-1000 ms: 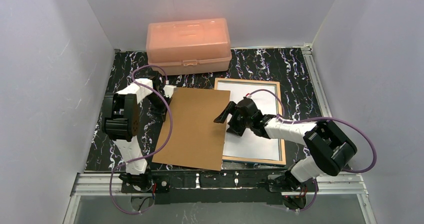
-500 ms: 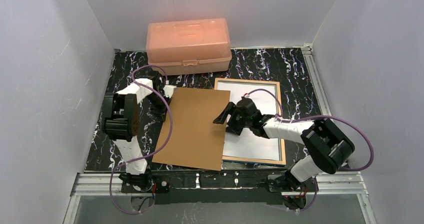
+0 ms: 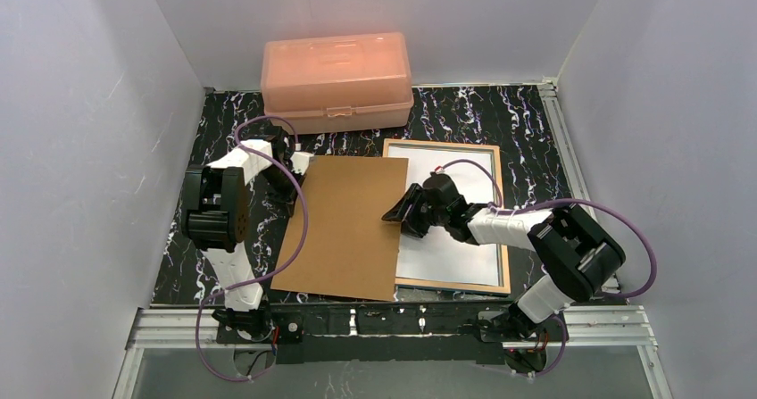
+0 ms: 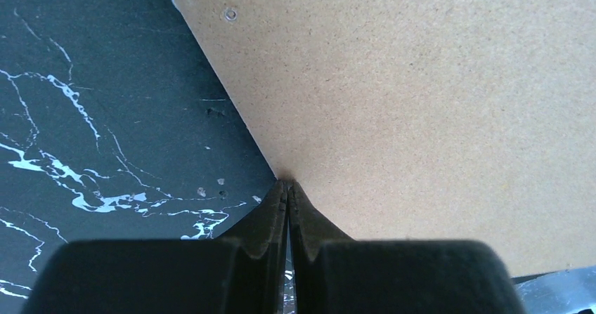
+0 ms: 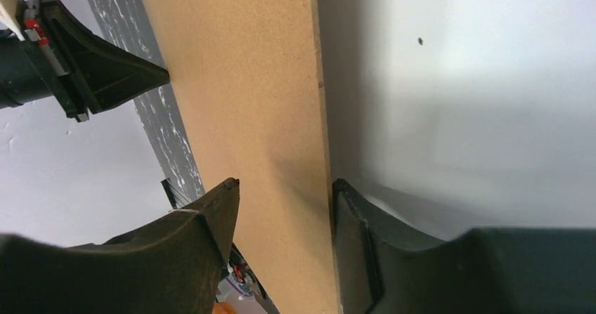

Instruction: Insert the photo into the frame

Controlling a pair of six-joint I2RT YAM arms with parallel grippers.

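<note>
- Left claw (image 4: 287, 187), clenched, tips at the backing board's (image 3: 348, 225) edge, apparently steadying it.
- Right claw (image 5: 284, 185), parted, straddles the opposite edge, likely to grip.

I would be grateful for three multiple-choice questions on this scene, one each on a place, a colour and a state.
1. At which edge of the table does the peach box stand?
A. near
B. far
C. right

2. Which colour does the photo, lying in the frame, show upward?
A. red
B. green
C. white

3. How do the fingers of the left claw stand?
A. shut together
B. wide apart
C. around the box

Key: 1 B, it sits farthest from the arm bases in the top view. 2 C, the sheet is plain white. 3 A, the left wrist view shows the tips meeting at the edge of the brown board.
</note>
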